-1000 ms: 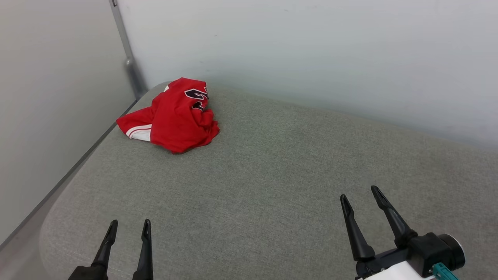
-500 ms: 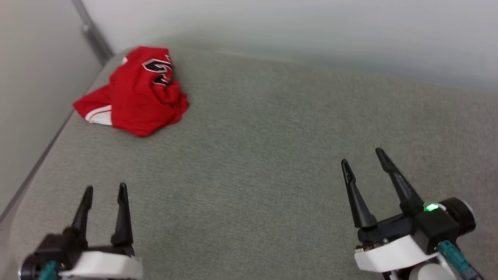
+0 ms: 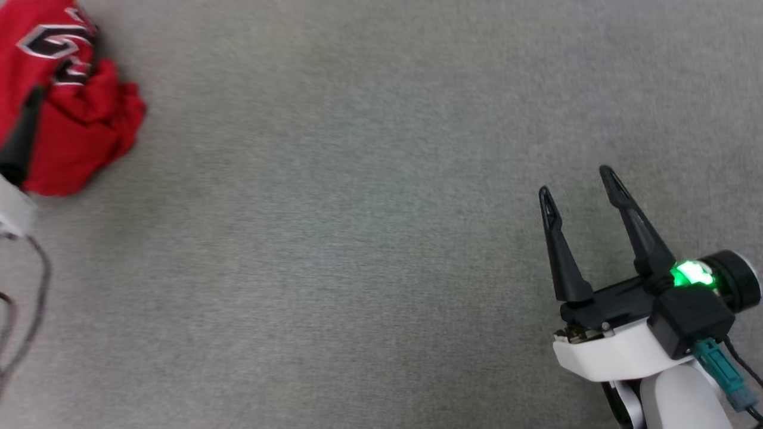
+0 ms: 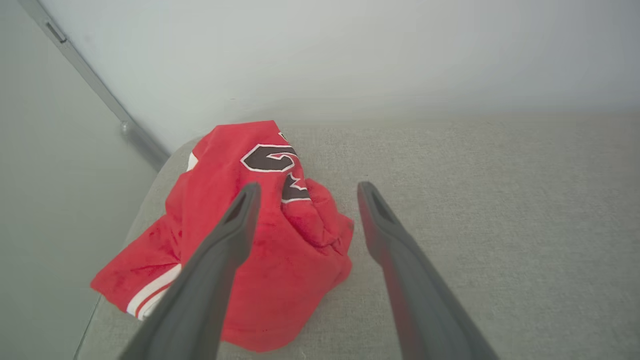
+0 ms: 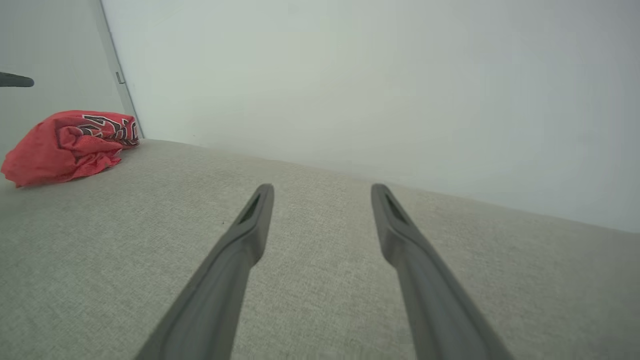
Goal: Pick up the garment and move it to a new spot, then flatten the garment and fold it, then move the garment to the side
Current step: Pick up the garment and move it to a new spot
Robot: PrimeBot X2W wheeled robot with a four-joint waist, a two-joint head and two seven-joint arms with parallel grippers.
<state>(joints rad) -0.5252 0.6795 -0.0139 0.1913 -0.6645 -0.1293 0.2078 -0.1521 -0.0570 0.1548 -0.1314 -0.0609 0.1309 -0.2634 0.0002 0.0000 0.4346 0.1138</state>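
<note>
The garment (image 4: 300, 260), a crumpled bright red jersey with black white-outlined lettering and a white striped sleeve edge, lies in the far left corner of the grey cushion (image 4: 500, 225). My left gripper (image 4: 308, 186) hovers open just before it, the left finger over the cloth and the right finger beside its edge; nothing is held. In the head view the garment (image 3: 77, 131) sits at the top left with one dark left finger (image 3: 21, 140) across it. My right gripper (image 3: 575, 180) stands open over bare cushion far to the right. From the right wrist, the garment (image 5: 65, 145) lies far left of that open gripper (image 5: 322, 187).
A pale wall (image 4: 350, 60) runs close behind the cushion, and a metal strip (image 4: 95, 85) marks the corner behind the garment. The cushion's left edge (image 4: 105, 305) drops off beside the jersey. A grey cable (image 3: 36, 298) hangs at the head view's left edge.
The head camera has tipped down and shifted, so the scene slid up and left. My left gripper has reached forward to the garment. Both grippers stay open.
</note>
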